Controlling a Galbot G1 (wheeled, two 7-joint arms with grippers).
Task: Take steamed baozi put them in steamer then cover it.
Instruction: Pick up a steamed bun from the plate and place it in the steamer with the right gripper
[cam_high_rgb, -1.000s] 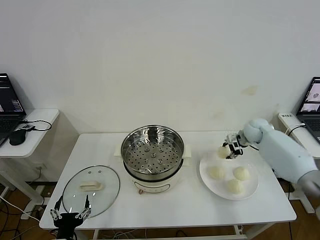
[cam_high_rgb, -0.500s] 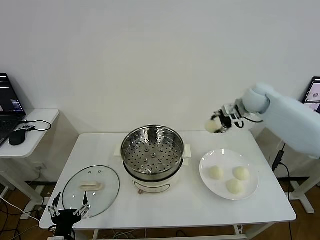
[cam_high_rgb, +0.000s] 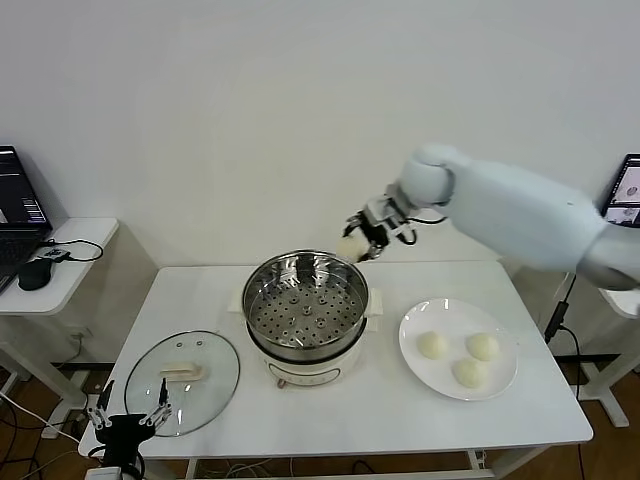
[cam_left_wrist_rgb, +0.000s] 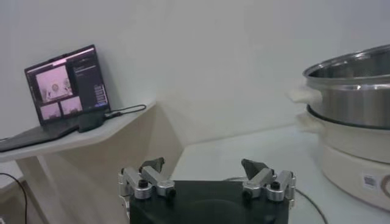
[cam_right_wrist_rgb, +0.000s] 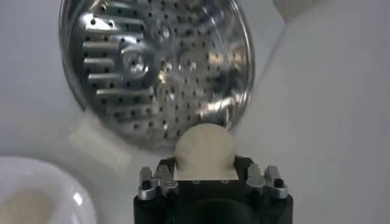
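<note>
My right gripper is shut on one steamed baozi, a pale round bun, and holds it in the air just above the far right rim of the steamer. The right wrist view shows that baozi between the fingers, with the steel perforated basket below it holding nothing. Three more baozi lie on the white plate. The glass cover lies flat at the table's front left. My left gripper hangs open at the front left table edge, near the cover.
A side table with a laptop and a mouse stands left of the work table. Another laptop sits at the far right. In the left wrist view the steamer rises on its cream base.
My right arm lifted one baozi off the plate and carried it left, up over the steamer's far rim. The left gripper rose slightly at the table's front edge.
</note>
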